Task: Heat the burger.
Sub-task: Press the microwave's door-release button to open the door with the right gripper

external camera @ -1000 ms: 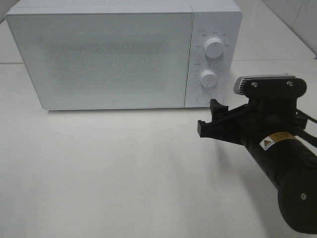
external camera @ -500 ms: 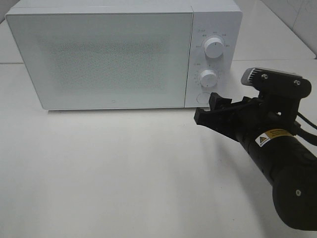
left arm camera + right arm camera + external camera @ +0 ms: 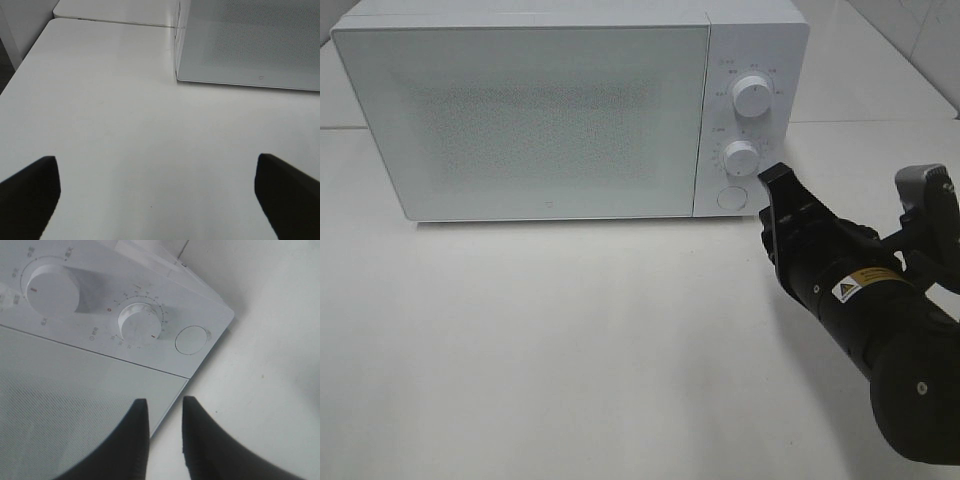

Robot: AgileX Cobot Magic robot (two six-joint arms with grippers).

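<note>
Burger shows in no view, so its place cannot be told, while the black left gripper (image 3: 156, 165) gapes wide over the white tabletop (image 3: 570, 330) and the black right gripper (image 3: 165, 402), fingers nearly together and empty, points near the round button (image 3: 194, 340) of the closed white box-shaped microwave (image 3: 520, 120).

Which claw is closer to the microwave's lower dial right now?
Right. The right claw is just beside the lower dial. The left claw is off near the opposite door corner of the microwave, far from that dial.
</note>
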